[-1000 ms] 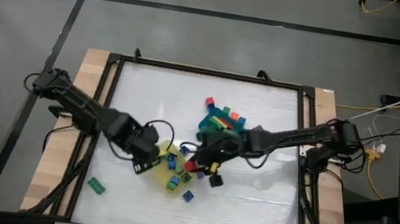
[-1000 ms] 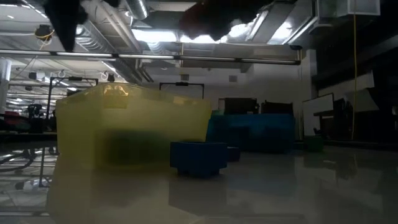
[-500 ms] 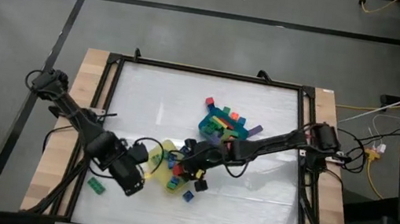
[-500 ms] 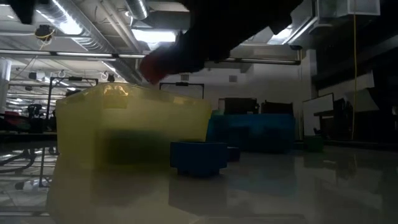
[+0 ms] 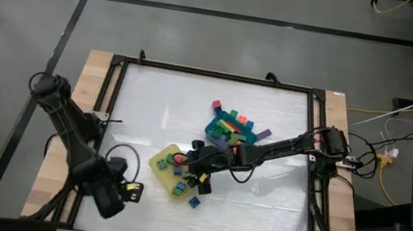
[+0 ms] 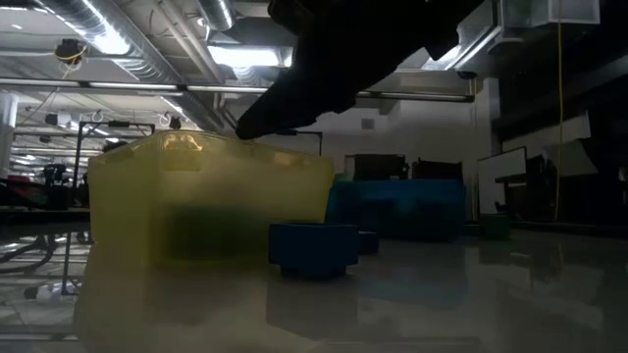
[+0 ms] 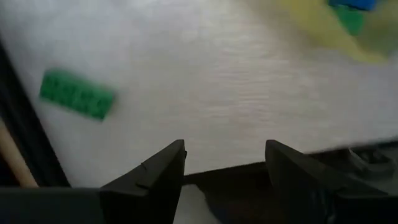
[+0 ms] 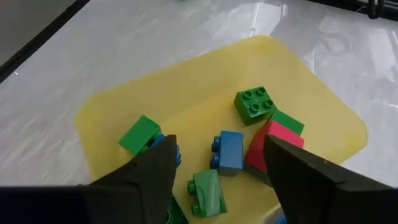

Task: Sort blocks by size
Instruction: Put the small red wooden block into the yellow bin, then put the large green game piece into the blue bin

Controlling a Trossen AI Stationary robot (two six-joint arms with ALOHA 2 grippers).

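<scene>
Legible text, labels, brands, numbers, signs: none that I can read in any view. The studded tops of the blocks (image 8: 255,105) under my right wrist camera carry no lettering I can make out, and the yellow tray (image 8: 323,118) they lie in is plain. The long green block (image 7: 77,94) seen from my left wrist is blurred, with no marking visible. The room behind the table in the low view shows no readable sign.
</scene>
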